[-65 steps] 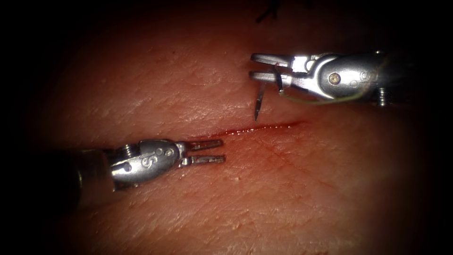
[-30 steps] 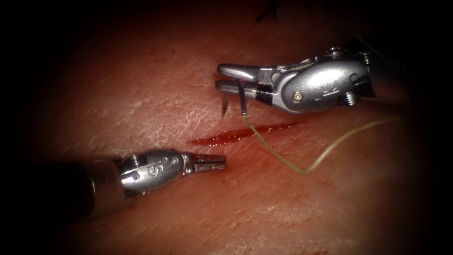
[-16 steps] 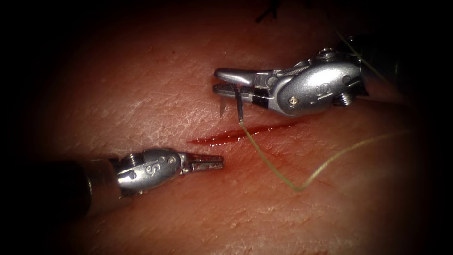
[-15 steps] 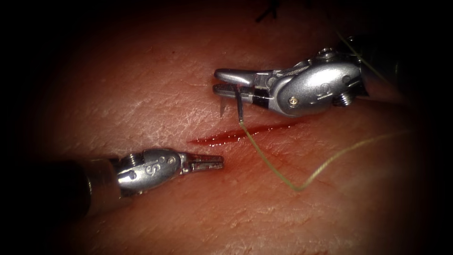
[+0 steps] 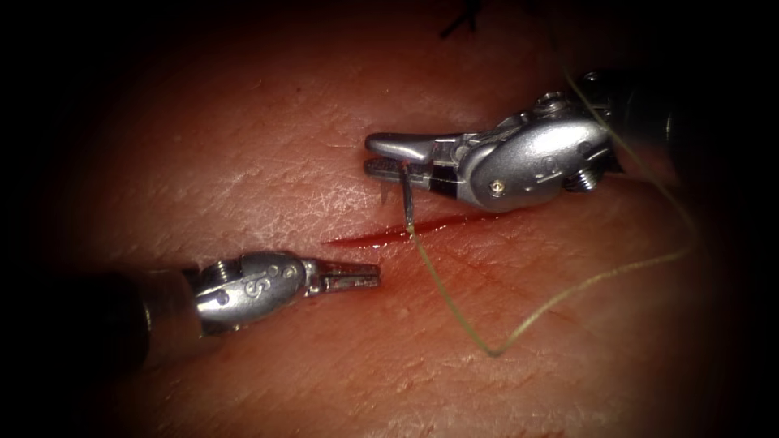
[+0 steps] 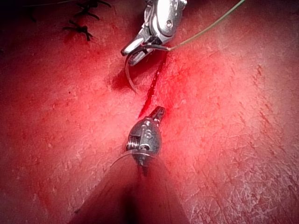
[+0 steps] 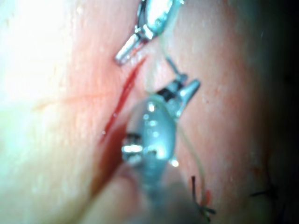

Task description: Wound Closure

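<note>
a mark like "s" or "5" is seen stamped on the left tool (image 5: 350, 278), near its wrist.

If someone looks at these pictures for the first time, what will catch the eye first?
First the right tool, above the cut, holding a curved needle near its thread end; the tip hangs free over the tissue. Next the pale thread, looping across the tissue right of the cut. The left tool lies below the cut, shut, holding nothing.

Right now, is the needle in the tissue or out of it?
Out. The right hand holds the needle near its thread end, its curve hanging free above the tissue beside the cut.
</note>
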Controlling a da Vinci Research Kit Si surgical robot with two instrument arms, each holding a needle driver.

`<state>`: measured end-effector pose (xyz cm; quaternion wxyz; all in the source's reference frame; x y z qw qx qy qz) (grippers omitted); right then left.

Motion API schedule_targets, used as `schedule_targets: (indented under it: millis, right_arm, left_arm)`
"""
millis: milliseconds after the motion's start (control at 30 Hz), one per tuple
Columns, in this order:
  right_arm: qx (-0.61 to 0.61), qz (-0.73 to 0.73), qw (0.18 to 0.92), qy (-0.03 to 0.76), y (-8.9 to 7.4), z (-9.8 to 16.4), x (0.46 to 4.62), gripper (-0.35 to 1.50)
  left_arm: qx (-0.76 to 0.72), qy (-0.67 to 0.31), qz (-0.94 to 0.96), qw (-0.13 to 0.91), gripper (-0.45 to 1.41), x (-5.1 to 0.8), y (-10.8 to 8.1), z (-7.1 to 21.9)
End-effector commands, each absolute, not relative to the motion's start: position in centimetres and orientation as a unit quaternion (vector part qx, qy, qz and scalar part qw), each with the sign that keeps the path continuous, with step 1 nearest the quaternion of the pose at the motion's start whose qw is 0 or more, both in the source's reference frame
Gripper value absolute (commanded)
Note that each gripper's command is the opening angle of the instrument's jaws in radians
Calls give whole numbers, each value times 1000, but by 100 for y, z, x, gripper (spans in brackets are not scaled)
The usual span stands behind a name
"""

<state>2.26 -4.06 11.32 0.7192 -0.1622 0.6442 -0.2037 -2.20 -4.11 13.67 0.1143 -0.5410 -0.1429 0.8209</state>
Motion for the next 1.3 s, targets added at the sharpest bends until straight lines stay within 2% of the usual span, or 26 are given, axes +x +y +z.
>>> schedule_targets:
  millis: [33,467,1300]
  right_arm:
    - [-161,-207,718,644,-406,1138,232,-35]
    - [-206,-271,707,620,-423,1157,230,-35]
    - [-200,-329,689,614,-491,1208,218,-35]
  left_arm:
    - [-541,-143,821,114,-11,-225,-412,1374]
    - [-541,-143,821,115,-16,-223,-411,1371]
    - [-541,-142,821,115,-26,-221,-410,1373]
